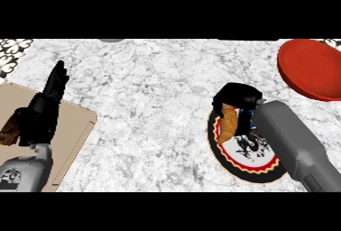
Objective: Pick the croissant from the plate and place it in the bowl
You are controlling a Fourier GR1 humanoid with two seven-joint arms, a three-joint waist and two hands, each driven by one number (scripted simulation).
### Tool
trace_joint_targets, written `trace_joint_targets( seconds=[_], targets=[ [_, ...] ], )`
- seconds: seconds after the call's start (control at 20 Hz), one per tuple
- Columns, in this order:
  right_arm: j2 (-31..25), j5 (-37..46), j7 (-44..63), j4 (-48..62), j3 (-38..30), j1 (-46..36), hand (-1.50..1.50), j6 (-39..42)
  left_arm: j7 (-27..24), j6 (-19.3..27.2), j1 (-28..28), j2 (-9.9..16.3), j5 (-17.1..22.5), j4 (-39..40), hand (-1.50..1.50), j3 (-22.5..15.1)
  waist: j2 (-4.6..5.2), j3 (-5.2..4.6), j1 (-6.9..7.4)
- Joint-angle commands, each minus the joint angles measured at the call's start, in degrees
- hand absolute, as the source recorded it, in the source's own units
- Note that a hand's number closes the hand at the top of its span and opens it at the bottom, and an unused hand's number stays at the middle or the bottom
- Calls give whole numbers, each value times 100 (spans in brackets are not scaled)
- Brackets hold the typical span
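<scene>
A golden-brown croissant [228, 122] lies on the left part of a round plate [248, 168] with a black rim, a red scalloped band and a white middle. My right hand [238, 97] hangs over the plate's far edge, its fingers curled down round the croissant's upper end. Its grey forearm crosses the plate from the lower right and hides part of it. The red bowl [311, 67] sits at the far right, beyond the plate. My left hand [48, 106] rests open at the left, fingers pointing up.
A tan cutting board [73, 131] lies under the left hand at the counter's left. A brown object [9, 131] shows at the left edge beside that hand. The counter is grey-white marble [146, 103].
</scene>
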Motion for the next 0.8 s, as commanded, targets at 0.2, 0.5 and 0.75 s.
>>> trace_joint_targets(
  seconds=[0.2,0.5,0.75],
  targets=[
    [-10,-111,-330,-547,-297,189,150,321,239,-80,-60,-57,-87,-110,0,87,56,70,-76],
    [787,-243,1485,-1396,-522,1296,150,-7,119,129,127,-172,-279,-131,0,33,-29,63,-283],
    [1528,-569,2840,-2635,-854,1942,150,-94,101,31,253,4,-89,-35,0,331,-102,57,-477]
  ],
)
